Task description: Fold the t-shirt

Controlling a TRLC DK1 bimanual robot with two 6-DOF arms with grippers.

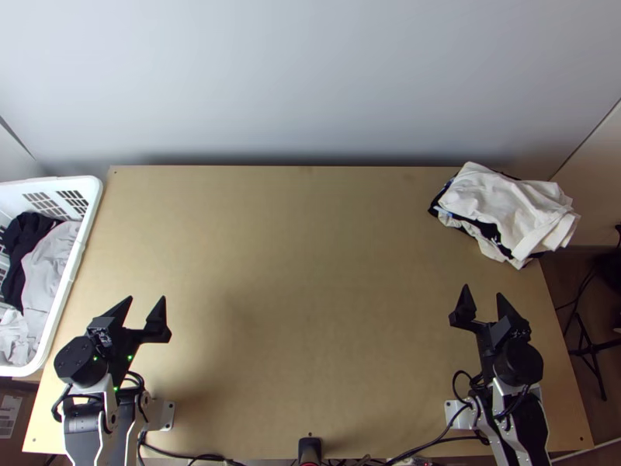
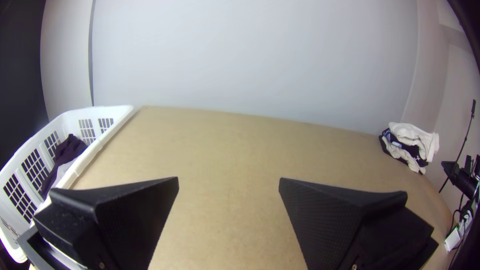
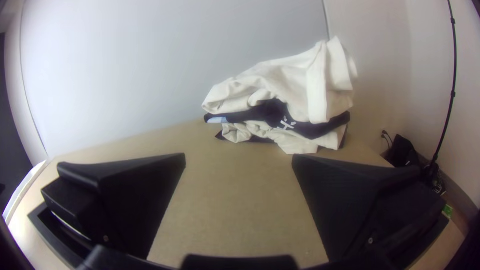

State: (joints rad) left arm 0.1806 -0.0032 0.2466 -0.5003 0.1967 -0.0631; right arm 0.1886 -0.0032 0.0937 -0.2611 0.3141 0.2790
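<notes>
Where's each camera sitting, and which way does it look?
Top view: high over the near edge of the table, looking steeply down; left arm and right arm show.
Left wrist view: on the left wrist, looking across toward the wall; left gripper shows, open.
Right wrist view: on the right wrist, looking toward the cloth pile; right gripper shows, open.
Shared: both wrist views show the table and cloth pile.

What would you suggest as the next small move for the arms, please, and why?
Probably move the open, empty left gripper toward the basket beside it: clothes lie bunched inside, while the other garments already sit stacked at the far right corner of the table.
</notes>
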